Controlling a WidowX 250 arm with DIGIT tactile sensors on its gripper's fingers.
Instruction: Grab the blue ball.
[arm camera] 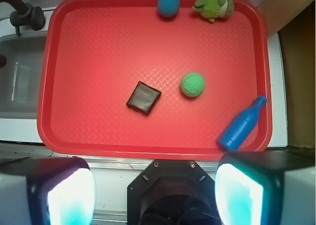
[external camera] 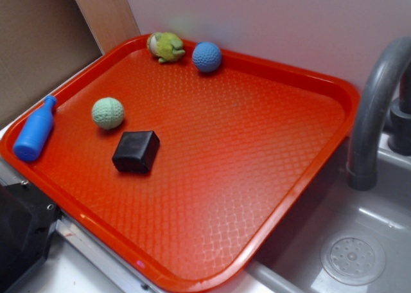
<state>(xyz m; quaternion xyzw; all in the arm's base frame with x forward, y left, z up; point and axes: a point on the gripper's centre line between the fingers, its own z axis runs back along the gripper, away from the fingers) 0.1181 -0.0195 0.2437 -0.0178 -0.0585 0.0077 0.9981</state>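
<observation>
Well, from the wrist camera I see my gripper (arm camera: 155,185) spread wide and grasping nothing, its 2 fingers (arm camera: 59,193) framing the bottom of the view, short of the tray's (arm camera: 98,37) near rim. The blue ball (external camera: 207,56) sits at the far edge of the tray, just beside the frog (external camera: 166,46) and touching the rim there. Closer to me lie the green ball (arm camera: 192,84), the black block (arm camera: 143,97) and the bottle (arm camera: 242,125), all well apart from the blue ball, with the sink (external camera: 359,241) off to one side.
</observation>
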